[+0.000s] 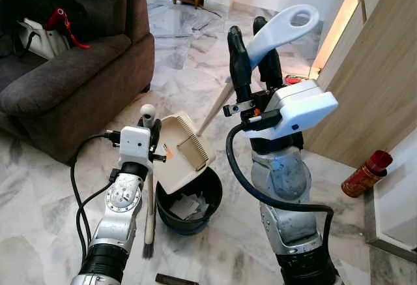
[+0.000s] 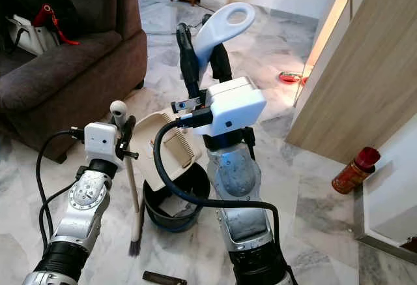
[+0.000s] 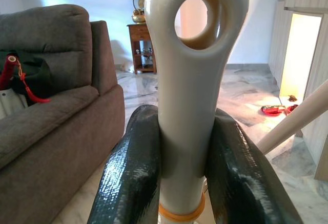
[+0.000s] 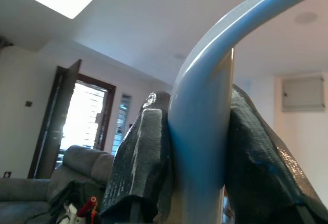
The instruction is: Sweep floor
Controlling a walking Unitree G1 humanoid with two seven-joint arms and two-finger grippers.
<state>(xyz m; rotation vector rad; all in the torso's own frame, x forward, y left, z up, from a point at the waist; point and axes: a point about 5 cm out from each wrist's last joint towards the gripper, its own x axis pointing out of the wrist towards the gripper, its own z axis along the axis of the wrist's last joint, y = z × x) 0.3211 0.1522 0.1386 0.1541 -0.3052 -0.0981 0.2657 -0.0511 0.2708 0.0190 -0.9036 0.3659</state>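
Observation:
My left gripper is shut on a cream hand brush. The brush hangs upright, its dark bristles near the marble floor beside a black bin. In the left wrist view the brush handle, with a hole at its end, sits between the two fingers. My right gripper, raised high, is shut on the pale blue loop grip of a long-handled cream dustpan. The pan is tilted over the bin, which holds paper scraps. The blue grip shows pinched between the fingers in the right wrist view.
A brown sofa with a white bag stands on the left. A wooden cabinet wall rises on the right, with a red can at its foot. A small dark object lies on the floor near me. Open marble floor stretches ahead.

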